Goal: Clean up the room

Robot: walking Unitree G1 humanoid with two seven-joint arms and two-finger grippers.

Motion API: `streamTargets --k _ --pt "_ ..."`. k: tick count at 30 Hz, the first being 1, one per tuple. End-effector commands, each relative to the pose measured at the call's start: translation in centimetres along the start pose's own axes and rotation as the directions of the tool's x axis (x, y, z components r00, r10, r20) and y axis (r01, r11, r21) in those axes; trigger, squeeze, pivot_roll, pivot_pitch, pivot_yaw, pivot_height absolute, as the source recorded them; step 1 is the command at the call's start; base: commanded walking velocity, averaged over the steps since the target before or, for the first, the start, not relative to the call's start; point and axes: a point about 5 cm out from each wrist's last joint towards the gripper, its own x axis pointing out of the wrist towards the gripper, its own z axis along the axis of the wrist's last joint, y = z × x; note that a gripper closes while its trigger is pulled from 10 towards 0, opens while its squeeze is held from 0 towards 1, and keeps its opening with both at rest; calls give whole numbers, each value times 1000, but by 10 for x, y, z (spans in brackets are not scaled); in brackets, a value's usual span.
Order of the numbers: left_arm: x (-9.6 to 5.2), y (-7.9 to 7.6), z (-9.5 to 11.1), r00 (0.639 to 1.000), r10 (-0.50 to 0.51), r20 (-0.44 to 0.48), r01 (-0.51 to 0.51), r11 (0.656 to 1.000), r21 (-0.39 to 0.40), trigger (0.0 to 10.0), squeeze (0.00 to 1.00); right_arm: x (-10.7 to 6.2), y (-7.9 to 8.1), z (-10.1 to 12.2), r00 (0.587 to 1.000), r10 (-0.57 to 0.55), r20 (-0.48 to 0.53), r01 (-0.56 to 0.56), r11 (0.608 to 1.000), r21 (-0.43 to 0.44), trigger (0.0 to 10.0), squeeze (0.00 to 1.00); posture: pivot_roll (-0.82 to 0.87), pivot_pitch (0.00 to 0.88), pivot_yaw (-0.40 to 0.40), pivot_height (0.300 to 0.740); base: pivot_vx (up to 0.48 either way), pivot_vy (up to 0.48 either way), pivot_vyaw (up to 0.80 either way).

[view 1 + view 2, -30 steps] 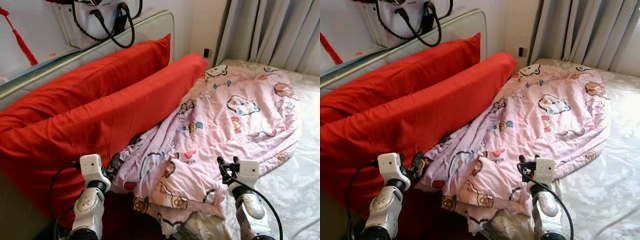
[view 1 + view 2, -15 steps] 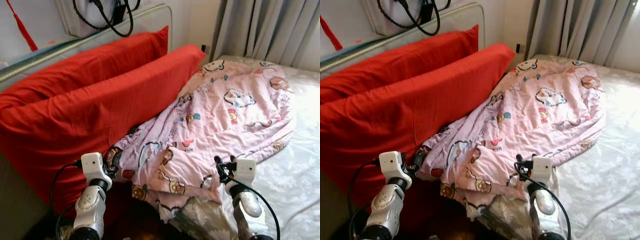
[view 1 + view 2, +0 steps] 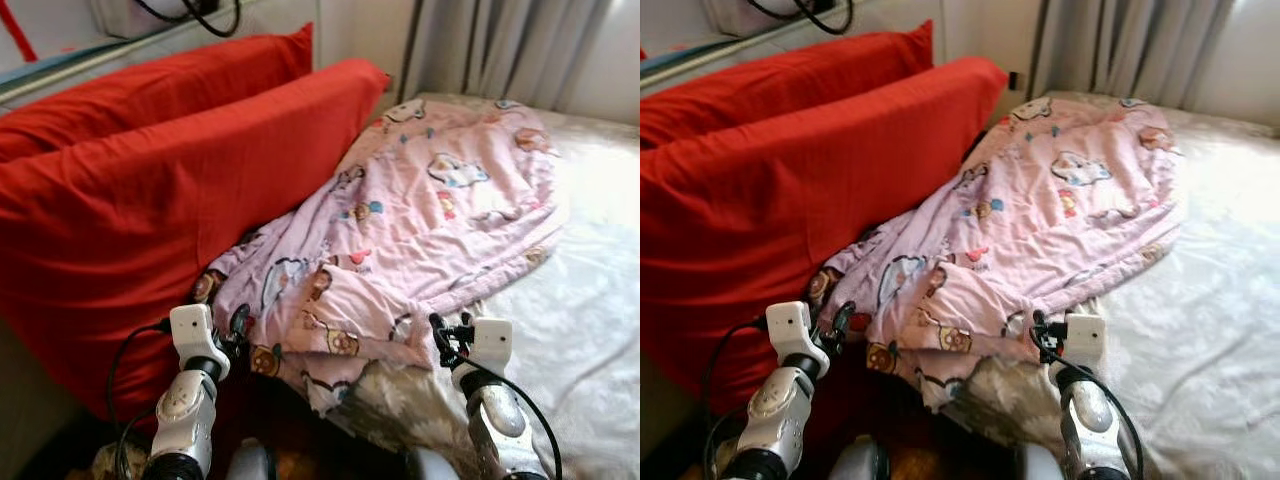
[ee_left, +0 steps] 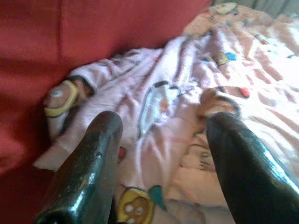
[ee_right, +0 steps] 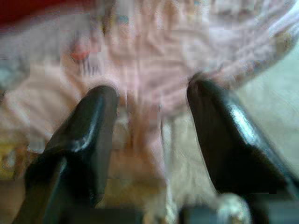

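Two red pillows (image 3: 150,190) stand along the head edge of the bed (image 3: 590,300), and to their right the pink blanket (image 3: 430,210) lies crumpled, its lower end spilling over the near edge. The left gripper (image 4: 159,154) and right gripper (image 5: 152,135) both hover at that hanging end, fingers apart and empty. Tidying looks barely begun: the blanket needs spreading or folding.

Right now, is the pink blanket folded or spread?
Neither: the pink blanket lies crumpled, its near edge bunched beside the red pillow.
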Motion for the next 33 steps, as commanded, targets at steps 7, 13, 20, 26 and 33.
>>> streamTargets --k 7,13,20,26,33 --pt "-3 8 -1 999 35 -12 -34 999 3 10000 0 6 8 3 999 41 -10 -41 999 2 10000 0 27 66 29 631 0 0 0" --pt "-2 8 1 1000 27 -8 -27 1000 1 10000 0 5 5 -2 999 40 -36 -40 999 4 10000 0 24 64 30 631 0 0 0" --pt "-1 7 2 1000 18 -10 -18 1000 9 10000 0 6 2 -5 998 34 -60 -33 999 9 10000 0 26 63 29 631 108 0 0" --pt "-1 7 2 1000 18 -8 -18 1000 12 10000 0 5 1 -7 997 31 -69 -30 999 10 10000 0 26 64 29 631 270 0 0" --pt "0 6 3 1000 16 -7 -16 1000 18 10000 0 6 2 -8 997 32 -76 -31 999 14 10000 0 27 67 28 631 282 0 0"
